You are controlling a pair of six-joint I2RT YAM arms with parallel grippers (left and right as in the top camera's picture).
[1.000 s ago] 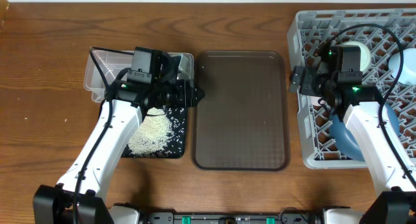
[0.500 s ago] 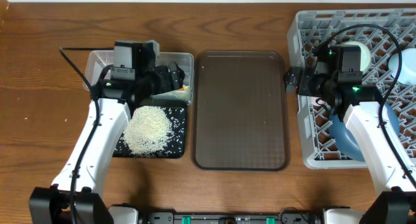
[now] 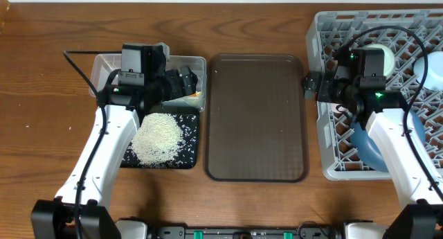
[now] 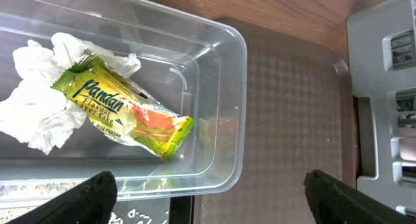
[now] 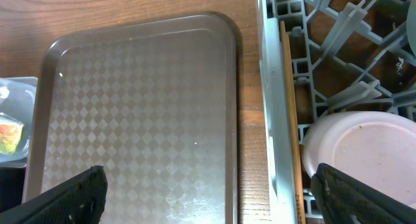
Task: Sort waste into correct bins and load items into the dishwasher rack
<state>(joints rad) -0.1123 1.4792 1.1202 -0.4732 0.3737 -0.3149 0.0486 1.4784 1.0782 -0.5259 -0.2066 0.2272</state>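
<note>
Since both pincers stand released, fingers wide, nothing's gripped: L pincer (image 4: 209, 185) hangs over the clear tub (image 4: 242, 107)'s 3 o'clock end, R pincer (image 5: 209, 178) over the rack wall by the brown tray. Only a thin strip of tabletop (image 5: 249, 62) splits tray & rack; the tub sits just beside the tray's 9 o'clock edge. In the tub: tissue (image 4: 39, 113) w/ wrapper (image 4: 123, 110) partly over it. Black tray (image 3: 195, 156), at the tub's 6 o'clock, holds rice (image 3: 158, 136). Rack holds blue plate (image 3: 363, 152) & pink cup (image 5: 364, 152).
</note>
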